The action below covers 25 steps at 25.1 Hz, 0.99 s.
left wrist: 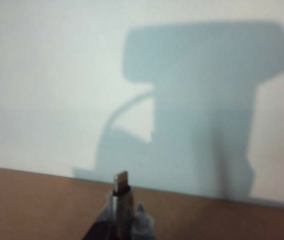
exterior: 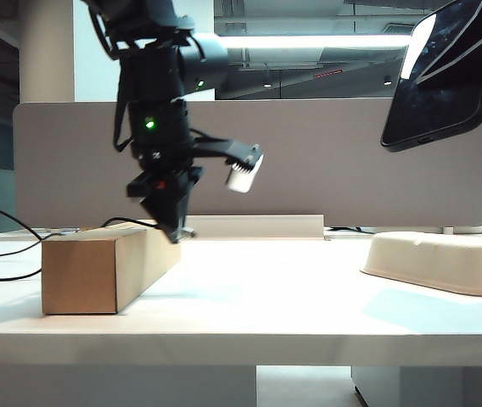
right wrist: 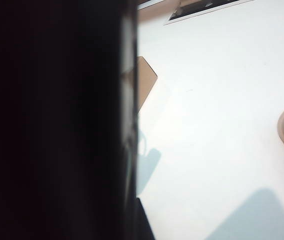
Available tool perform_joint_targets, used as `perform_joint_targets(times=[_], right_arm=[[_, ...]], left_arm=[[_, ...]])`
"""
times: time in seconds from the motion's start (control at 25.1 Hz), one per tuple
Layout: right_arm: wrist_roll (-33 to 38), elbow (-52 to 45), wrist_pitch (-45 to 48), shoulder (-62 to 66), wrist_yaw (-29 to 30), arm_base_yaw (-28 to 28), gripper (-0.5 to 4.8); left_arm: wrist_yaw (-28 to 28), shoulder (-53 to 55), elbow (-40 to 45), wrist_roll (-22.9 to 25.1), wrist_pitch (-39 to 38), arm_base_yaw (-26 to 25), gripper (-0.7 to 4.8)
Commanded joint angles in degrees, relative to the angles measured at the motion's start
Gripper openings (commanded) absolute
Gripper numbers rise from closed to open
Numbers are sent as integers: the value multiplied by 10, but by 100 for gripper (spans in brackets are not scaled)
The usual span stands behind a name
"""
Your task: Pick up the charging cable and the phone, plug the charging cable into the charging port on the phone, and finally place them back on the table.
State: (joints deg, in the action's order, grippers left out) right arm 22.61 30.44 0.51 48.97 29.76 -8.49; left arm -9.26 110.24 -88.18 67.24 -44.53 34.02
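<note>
My left gripper (exterior: 176,231) points down at the top of the cardboard box (exterior: 105,271). In the left wrist view its jaws (left wrist: 123,212) are shut on the silver-tipped plug of the charging cable (left wrist: 122,181), which sticks out past the fingertips. The black cord (exterior: 3,227) trails off the table (exterior: 249,297) to the left. High at the right, my right gripper (exterior: 468,44) is shut on the black phone (exterior: 440,85), held tilted in the air. The charging port (exterior: 426,139) is a tiny slot on its lower short edge. The phone (right wrist: 57,120) fills about the left half of the right wrist view.
A cream-white tray (exterior: 445,259) sits at the table's right. The cardboard box stands at the front left, under the left arm. A grey partition (exterior: 309,161) runs along the back. A small white part (exterior: 243,174) hangs off the left arm.
</note>
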Motion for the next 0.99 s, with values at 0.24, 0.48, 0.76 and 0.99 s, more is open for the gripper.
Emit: perform_joint_targets(times=[0.24,0.48,0.76,0.99], right_arm=[[-4,4,51,-3,-3,0,-8],[-3,4,94,-3,-2,0,-8],[19,4,142,-3,0,0,-8],[101,4,239,-3,46,0,-8]], left_arm=[[110,-70,-31,-133,11,4,-6],[164,-119,-31,-168,3,4,-6],[262,-154,-31,-290,-12,6,-6],[448,-155,-31,-393,-62,6,-6]])
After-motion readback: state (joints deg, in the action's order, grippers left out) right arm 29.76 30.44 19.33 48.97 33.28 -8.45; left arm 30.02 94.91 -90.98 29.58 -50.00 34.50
